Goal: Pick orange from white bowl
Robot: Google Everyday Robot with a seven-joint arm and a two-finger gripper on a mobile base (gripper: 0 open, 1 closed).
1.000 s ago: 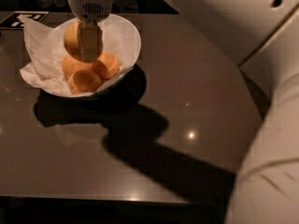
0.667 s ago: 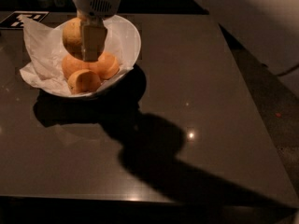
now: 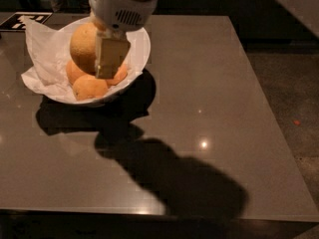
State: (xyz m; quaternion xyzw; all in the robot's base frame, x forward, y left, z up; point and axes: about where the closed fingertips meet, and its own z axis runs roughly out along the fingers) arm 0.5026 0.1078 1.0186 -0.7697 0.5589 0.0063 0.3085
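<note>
The end effector (image 3: 105, 63) hangs over the white bowl (image 3: 142, 50) at the far left of the table (image 3: 214, 78), reaching down from its white housing (image 3: 124, 4) at the top of the view. Its beige lower part sits right against the near right side of the orange (image 3: 82, 46), touching it; it is clamped on the fruit

The orange is held up over the bowl, above three smaller, deeper-orange fruits (image 3: 89, 87) packed along the bowl's near side. Crumpled white tissue paper (image 3: 44, 59) lines the bowl and spills over its left rim onto the table

The table is dark and glossy, with small light glints, and a heavy shadow (image 3: 174, 183) runs from under the bowl toward the near edge. A black-and-white marker (image 3: 25, 20) lies at the far left corner. Speckled floor (image 3: 284, 108) shows to the right
</note>
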